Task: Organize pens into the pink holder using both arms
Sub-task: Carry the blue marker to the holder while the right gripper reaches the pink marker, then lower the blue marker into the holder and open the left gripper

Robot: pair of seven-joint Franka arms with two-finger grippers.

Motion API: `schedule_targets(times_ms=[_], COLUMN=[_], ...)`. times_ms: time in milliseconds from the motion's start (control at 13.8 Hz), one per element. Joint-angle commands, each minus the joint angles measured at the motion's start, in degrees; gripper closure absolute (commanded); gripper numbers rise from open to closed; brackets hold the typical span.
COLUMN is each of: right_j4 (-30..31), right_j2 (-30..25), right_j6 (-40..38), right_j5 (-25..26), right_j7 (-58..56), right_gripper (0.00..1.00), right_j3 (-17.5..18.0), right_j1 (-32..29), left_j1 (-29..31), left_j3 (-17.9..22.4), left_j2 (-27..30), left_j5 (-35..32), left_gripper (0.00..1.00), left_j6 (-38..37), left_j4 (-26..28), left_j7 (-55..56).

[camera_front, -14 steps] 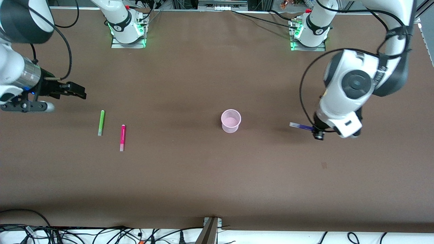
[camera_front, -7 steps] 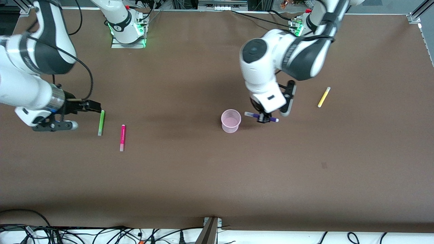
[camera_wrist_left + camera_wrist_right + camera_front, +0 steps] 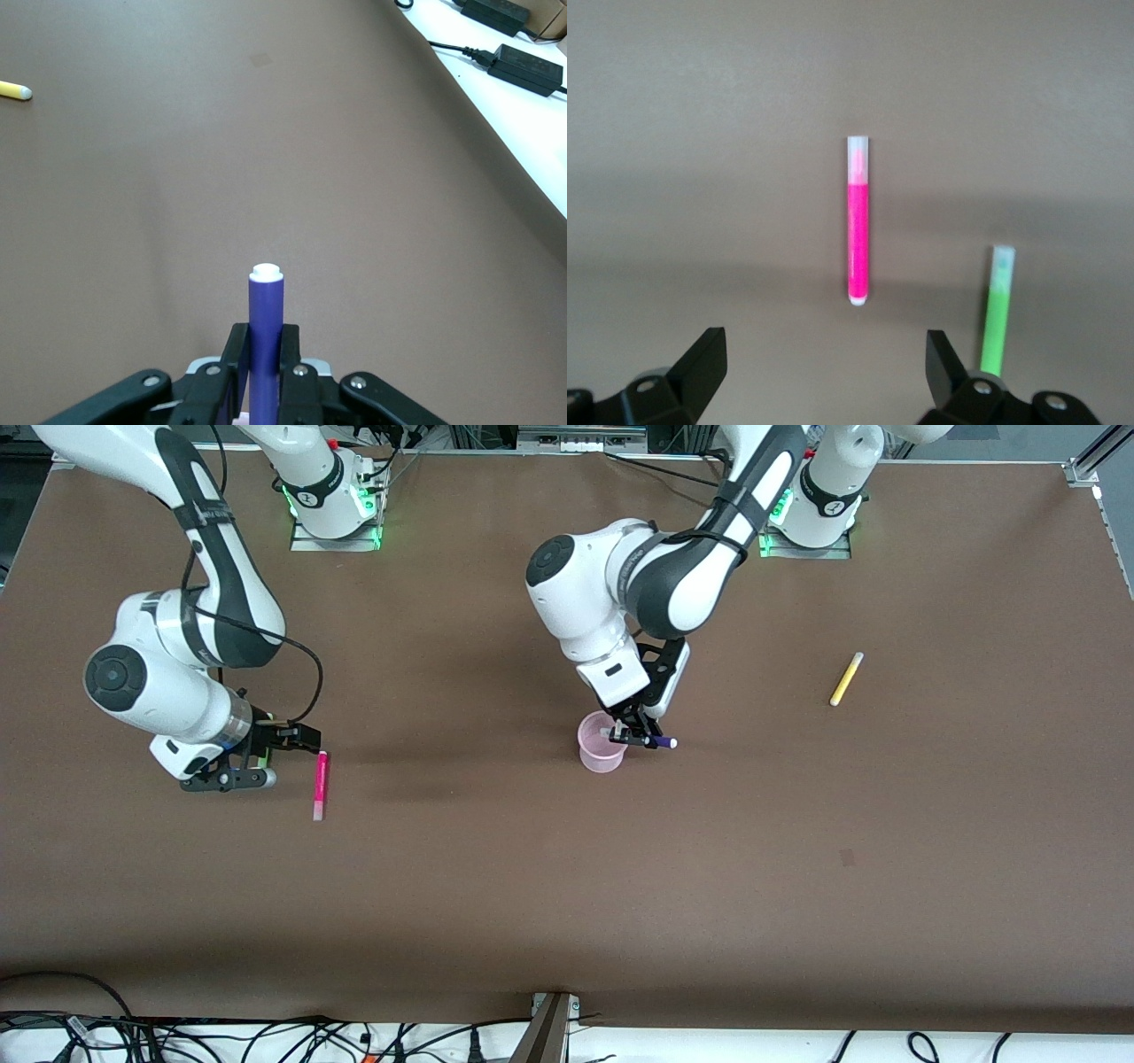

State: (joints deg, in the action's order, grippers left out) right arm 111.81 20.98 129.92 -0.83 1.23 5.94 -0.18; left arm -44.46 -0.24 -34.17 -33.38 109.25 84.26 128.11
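My left gripper (image 3: 634, 735) is shut on the purple pen (image 3: 656, 740) and holds it lying level over the rim of the pink holder (image 3: 602, 751). In the left wrist view the purple pen (image 3: 265, 319) sticks out from between the shut fingers of the left gripper (image 3: 264, 354). My right gripper (image 3: 297, 742) is open, well above the table near the magenta pen (image 3: 320, 784). In the right wrist view the right gripper (image 3: 824, 363) is empty, the magenta pen (image 3: 858, 221) lies just ahead of it, and the green pen (image 3: 998, 310) lies by one finger. The yellow pen (image 3: 846, 678) lies toward the left arm's end.
The brown table (image 3: 567, 886) ends at an edge nearest the front camera, with cables and a white floor strip below it. Power bricks and cables (image 3: 523, 53) lie off the table's edge in the left wrist view. The yellow pen's tip (image 3: 13, 89) shows there too.
My left arm has carried the purple pen from beside the holder to over its rim. My right gripper has moved from the green pen toward the magenta pen, and now covers the green pen.
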Motion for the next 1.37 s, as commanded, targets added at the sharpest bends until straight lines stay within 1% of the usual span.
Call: schedule_targets(times_ms=[0, 145, 289, 506, 579, 723, 868, 1085, 1157, 1302], right_j4=[3.8, 7.5, 9.3, 9.4, 9.4, 8.9, 8.8, 8.9, 8.9, 9.0], right_j2=[1.3, 1.4, 2.6, 4.0, 4.2, 5.6, 6.5, 7.4, 7.4, 7.5], right_j6=[7.1, 12.1, 15.6, 16.8, 16.9, 17.3, 18.6, 19.6, 19.6, 19.6], right_j5=[0.1, 0.1, 0.1, 0.1, 0.1, 0.0, 0.1, 0.1, 0.1, 0.1], right_j7=[0.2, 0.1, 0.2, -0.1, -0.1, -0.3, -0.9, -0.9, -0.8, -0.9], right_gripper=[0.01, 0.03, 0.07, 0.09, 0.13, 0.14, 0.18, 0.27, 0.32, 0.42], right_j3=[0.1, 0.0, 0.0, -0.1, -0.1, -0.1, -0.2, -0.2, -0.2, -0.1], right_j1=[-0.2, -0.3, -0.3, -0.5, -0.5, -0.8, -1.7, -1.7, -1.7, -1.7], left_j1=[-1.6, -2.4, -2.7, -4.1, -4.7, -5.2, -5.3, -6.0, -6.0, -6.0], left_j3=[0.9, 0.9, 0.9, 0.9, 0.9, 1.0, 0.9, 1.0, 1.0, 0.9], left_j2=[-2.1, -2.9, -3.4, -3.9, -4.1, -4.9, -4.9, -5.3, -5.5, -5.8], left_j5=[-4.0, -5.3, -5.2, -5.0, -5.0, -5.4, -6.4, -6.7, -6.7, -8.9], left_gripper=[1.00, 1.00, 1.00, 1.00, 1.00, 1.00, 1.00, 1.00, 1.00, 1.00], left_j6=[-3.2, -3.4, -3.4, -3.5, -3.7, -4.4, -4.5, -5.5, -5.5, -5.5], left_j4=[-2.3, -2.3, -2.3, -2.4, -2.3, -2.3, -2.3, -2.3, -2.3, -2.4], left_j7=[1.4, 2.6, 2.8, 4.4, 4.4, 4.3, 4.2, 4.2, 4.2, 4.1])
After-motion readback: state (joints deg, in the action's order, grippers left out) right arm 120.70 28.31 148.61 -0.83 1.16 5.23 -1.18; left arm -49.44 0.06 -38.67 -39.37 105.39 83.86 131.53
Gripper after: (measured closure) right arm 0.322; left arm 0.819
